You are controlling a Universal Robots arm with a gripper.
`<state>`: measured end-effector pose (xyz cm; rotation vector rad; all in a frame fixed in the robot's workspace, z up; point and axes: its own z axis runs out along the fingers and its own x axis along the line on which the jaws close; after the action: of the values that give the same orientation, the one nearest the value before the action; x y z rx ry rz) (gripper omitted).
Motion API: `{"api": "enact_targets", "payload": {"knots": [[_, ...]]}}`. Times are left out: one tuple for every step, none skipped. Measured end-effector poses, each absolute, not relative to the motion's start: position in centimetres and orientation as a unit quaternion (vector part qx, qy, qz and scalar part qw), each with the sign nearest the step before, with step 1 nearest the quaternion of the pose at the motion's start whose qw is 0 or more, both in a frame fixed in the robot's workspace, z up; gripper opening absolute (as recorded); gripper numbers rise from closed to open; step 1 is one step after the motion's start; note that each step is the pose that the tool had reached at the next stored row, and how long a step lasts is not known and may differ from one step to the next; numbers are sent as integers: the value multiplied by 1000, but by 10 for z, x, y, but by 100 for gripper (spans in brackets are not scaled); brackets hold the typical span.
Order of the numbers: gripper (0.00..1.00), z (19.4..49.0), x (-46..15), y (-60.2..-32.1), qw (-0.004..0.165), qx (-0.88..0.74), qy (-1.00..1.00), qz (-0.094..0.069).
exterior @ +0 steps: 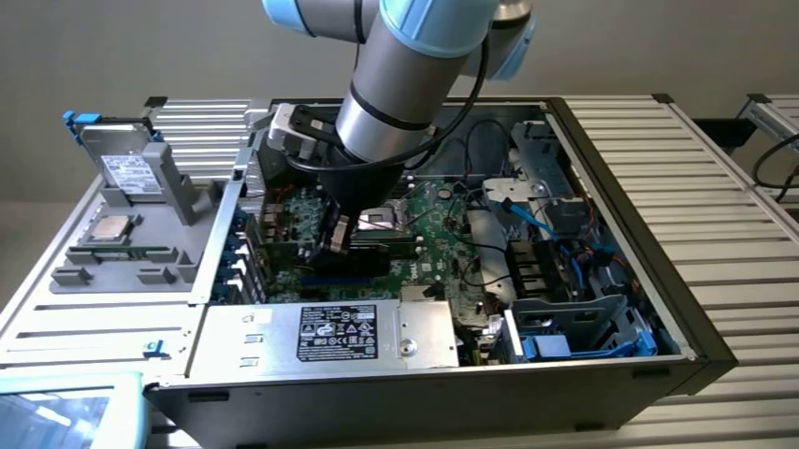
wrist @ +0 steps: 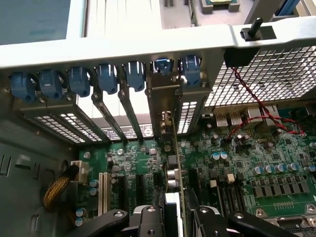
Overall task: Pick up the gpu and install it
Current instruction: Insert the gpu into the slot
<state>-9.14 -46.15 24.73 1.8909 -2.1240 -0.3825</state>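
The gripper point(wrist: 174, 219), jaws pinching the gpu point(wrist: 173, 163) across its flat faces, holds it upright at a motherboard point(wrist: 256, 168) slot; likely light, stiff and fragile, best gripped near its top edge.

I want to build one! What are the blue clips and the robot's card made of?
The blue clips look like plastic: smooth, rounded, slightly shiny. The gpu in the gripper seems green circuit board, edge-on, with a dull grey sheet-metal bracket.

Power supply label point(exterior: 337, 333), print illegible
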Motion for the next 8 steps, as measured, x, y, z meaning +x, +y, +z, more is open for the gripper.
{"api": "enact_targets", "payload": {"knots": [[28,247,-91,-462,136,653,-733,-132],[28,247,-91,-462,136,653,-733,-132],[28,247,-91,-462,136,653,-733,-132],[28,247,-92,-463,136,653,-733,-132],[28,246,-92,-463,136,653,-733,-132],[28,246,-92,-463,136,653,-733,-132],[28,246,-91,-463,136,653,-733,-132],[28,245,-91,-463,136,653,-733,-132]]}}
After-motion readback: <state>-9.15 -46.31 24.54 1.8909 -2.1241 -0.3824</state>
